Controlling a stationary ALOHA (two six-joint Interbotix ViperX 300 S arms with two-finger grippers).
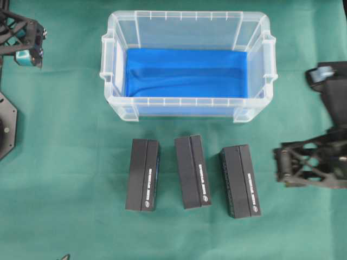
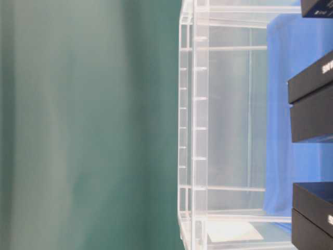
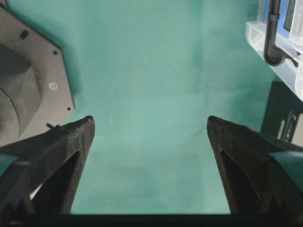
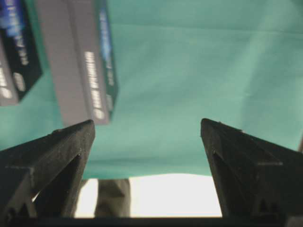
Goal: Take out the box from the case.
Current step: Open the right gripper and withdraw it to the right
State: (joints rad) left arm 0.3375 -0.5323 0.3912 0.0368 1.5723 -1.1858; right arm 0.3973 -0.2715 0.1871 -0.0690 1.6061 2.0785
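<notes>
The case point(image 1: 187, 101) is a clear plastic bin at the back middle of the green table, and only a blue cloth point(image 1: 187, 73) shows inside it. Three black boxes point(image 1: 143, 174) point(image 1: 192, 171) point(image 1: 240, 181) lie side by side on the table in front of it. My left gripper point(image 1: 28, 51) hangs open at the far left, well away from them; its wrist view shows the open jaws point(image 3: 150, 124) over bare green cloth. My right gripper point(image 1: 279, 165) stands open just right of the rightmost box, with nothing between its fingers point(image 4: 147, 124).
A black arm base plate point(image 1: 5, 127) sits at the table's left edge. The table-level view shows the case wall point(image 2: 192, 130) close up, with box ends point(image 2: 312, 109) beside it. The right wrist view looks past the table's front edge point(image 4: 156, 175).
</notes>
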